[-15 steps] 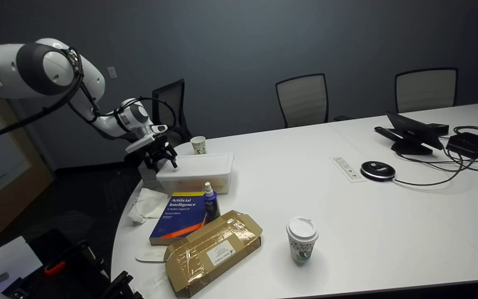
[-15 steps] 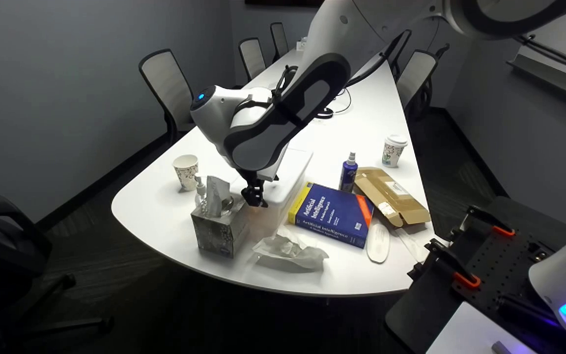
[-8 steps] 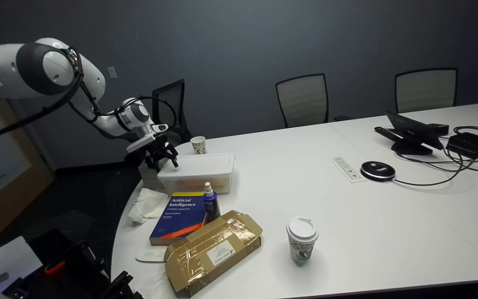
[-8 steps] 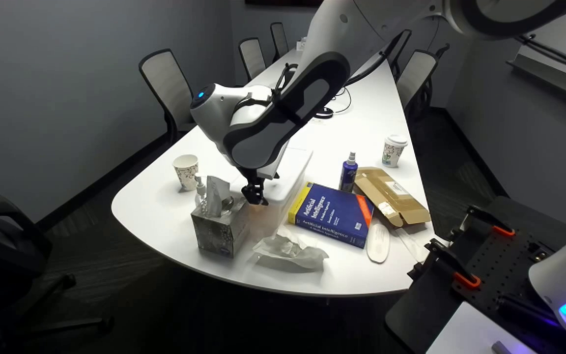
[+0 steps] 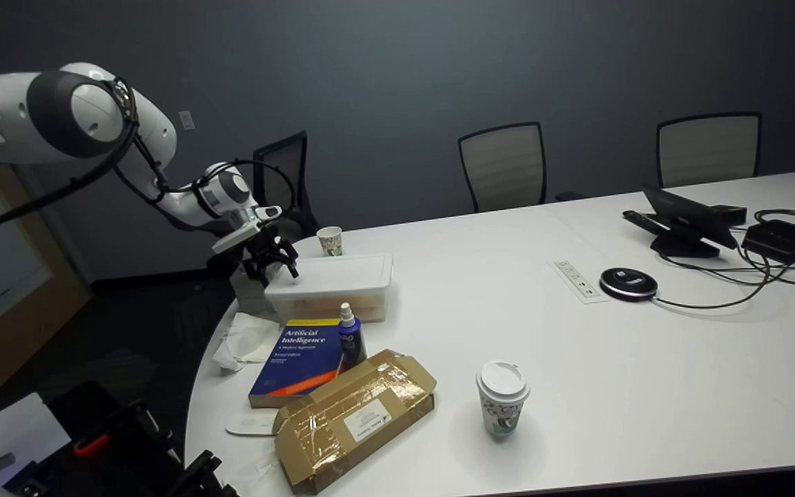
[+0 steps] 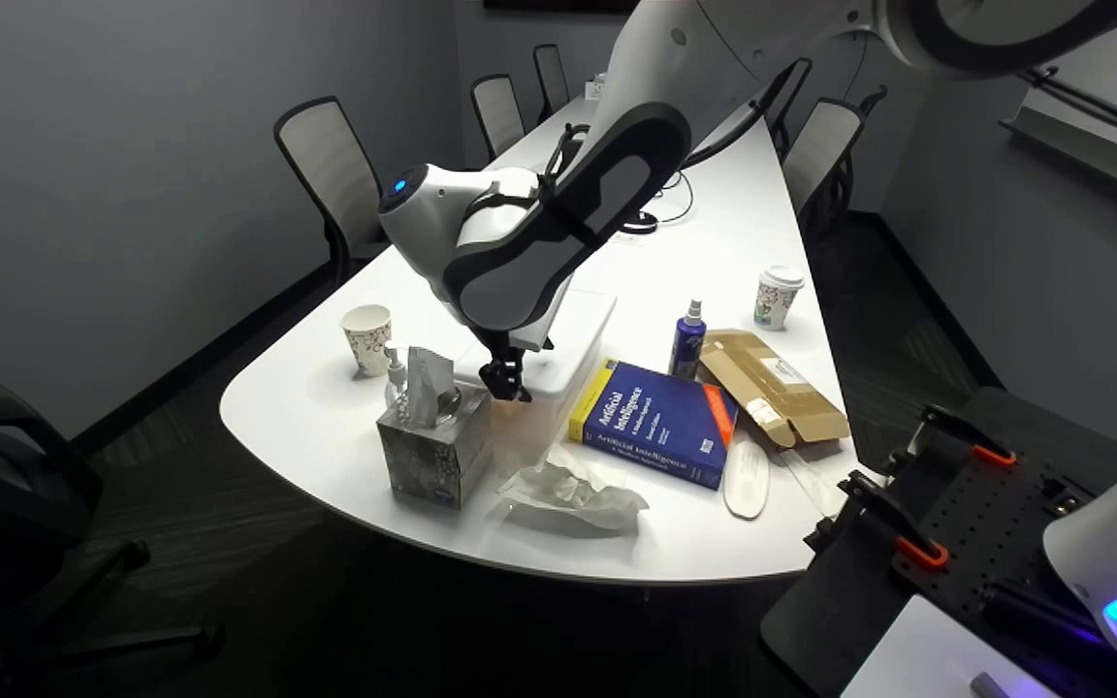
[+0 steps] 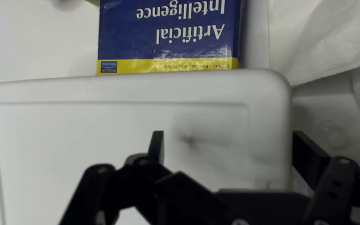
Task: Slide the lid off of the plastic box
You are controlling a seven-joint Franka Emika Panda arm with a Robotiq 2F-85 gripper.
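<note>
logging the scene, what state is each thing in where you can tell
Jaws, open
Plastic box, covered
Lid, on, latching unclear
Artificial Intelligence textbook, closed, flat
Tissue box, open
Takeaway cup, lidded, upright
Paper cup, open, upright
Spray bottle, upright
Pump bottle, upright
White sheet, crumpled
Cardboard package, lying flat

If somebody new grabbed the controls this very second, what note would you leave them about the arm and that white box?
The tool is open: in the wrist view one finger is over the lid, the other just past its short edge. Contact there can't be made out.
Box: on the table, with the book by its long side and the tissue box near the tool's end.
Done: the tool is at the lid's end; the lid still covers the box.
Left: sliding the lid off. Pushing from that end seems likely, but the box may slide along.
</note>
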